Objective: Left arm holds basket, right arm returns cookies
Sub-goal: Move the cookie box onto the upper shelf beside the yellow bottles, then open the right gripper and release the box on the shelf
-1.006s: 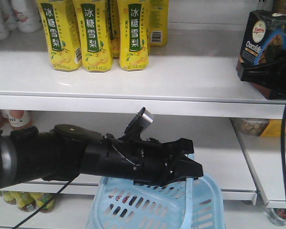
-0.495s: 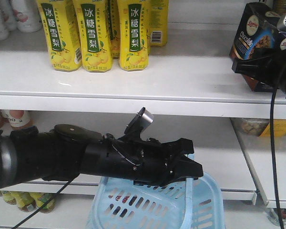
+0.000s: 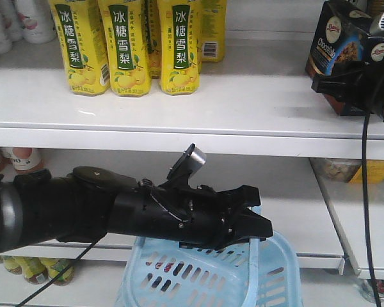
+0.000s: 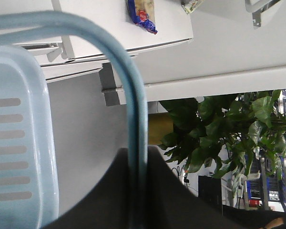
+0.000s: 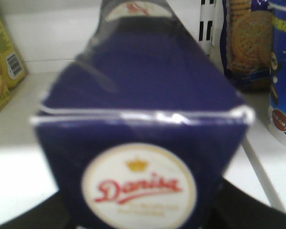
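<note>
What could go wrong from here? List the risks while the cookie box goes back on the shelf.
1. The dark navy cardboard cookie box, clamped in the right end effector, looks tilted over the white shelf; released so, it might topple.
2. Other cookie packs stand close beside it and might get bumped.
3. The light blue plastic basket hangs by its handle from the left end effector; it could swing.
</note>
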Motion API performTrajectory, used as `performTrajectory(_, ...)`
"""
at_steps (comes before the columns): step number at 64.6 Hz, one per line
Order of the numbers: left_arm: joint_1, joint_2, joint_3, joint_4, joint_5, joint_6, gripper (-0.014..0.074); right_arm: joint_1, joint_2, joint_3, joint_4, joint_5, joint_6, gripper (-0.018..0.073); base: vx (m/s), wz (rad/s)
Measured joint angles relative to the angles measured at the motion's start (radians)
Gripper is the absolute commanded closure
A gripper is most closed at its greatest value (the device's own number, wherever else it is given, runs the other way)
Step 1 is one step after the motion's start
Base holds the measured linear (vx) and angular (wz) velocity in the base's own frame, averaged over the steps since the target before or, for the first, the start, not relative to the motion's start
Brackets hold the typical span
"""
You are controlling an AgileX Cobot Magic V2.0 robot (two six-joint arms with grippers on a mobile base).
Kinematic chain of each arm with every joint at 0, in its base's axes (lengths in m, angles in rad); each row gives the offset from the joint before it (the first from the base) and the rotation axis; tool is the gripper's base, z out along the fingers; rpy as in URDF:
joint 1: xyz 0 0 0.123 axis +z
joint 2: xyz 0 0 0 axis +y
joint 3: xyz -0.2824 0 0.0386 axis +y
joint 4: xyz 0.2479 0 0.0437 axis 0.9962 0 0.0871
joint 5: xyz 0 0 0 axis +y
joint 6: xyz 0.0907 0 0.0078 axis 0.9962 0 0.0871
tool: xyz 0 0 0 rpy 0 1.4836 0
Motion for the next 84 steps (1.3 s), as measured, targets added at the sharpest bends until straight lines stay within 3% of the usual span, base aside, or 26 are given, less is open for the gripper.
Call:
performTrajectory(17,0.0,0.0,0.0,0.001,0.0,0.0,0.0603,0.0,0.001,0.0,0.007,-0.003,-0.003,0.0028,0.0,0.0)
performTrajectory(49,0.0,0.0,0.0,0.001,0.0,0.0,0.0603,0.0,-0.117,0.011,0.026,-0.035,-0.013,0.0029,0.0,0.0)
performTrajectory(65,0.0,0.0,0.0,0.001,0.0,0.0,0.0603,0.0,-0.218,0.13,0.036,-0.029,-0.03,0.0029,0.0,0.0)
performTrajectory(84,0.0,0.0,0.0,0.001,0.0,0.0,0.0603,0.0,-0.453,0.272,0.036,-0.129,-0.035,0.0029,0.0,0.0)
